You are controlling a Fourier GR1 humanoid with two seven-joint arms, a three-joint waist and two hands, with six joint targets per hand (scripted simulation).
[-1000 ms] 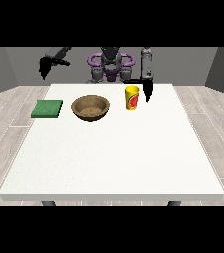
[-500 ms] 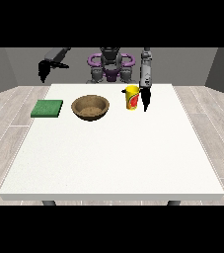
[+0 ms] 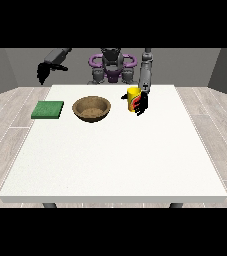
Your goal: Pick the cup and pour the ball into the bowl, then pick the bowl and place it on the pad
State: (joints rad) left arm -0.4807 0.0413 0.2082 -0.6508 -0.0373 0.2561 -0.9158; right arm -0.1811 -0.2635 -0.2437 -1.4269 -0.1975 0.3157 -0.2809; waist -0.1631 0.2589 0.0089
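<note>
three items on table:
cup: yellow, upright, w/ view-right hand against it, fingers unclear
bowl: centre
pad: green, left
view-left hand: raised, fingers unclear

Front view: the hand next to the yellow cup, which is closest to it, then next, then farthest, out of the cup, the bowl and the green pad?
From the hand at the view's right:
1. Yellow cup, right beside it.
2. Wooden bowl, mid-table, further left.
3. Green pad, far left.
</note>
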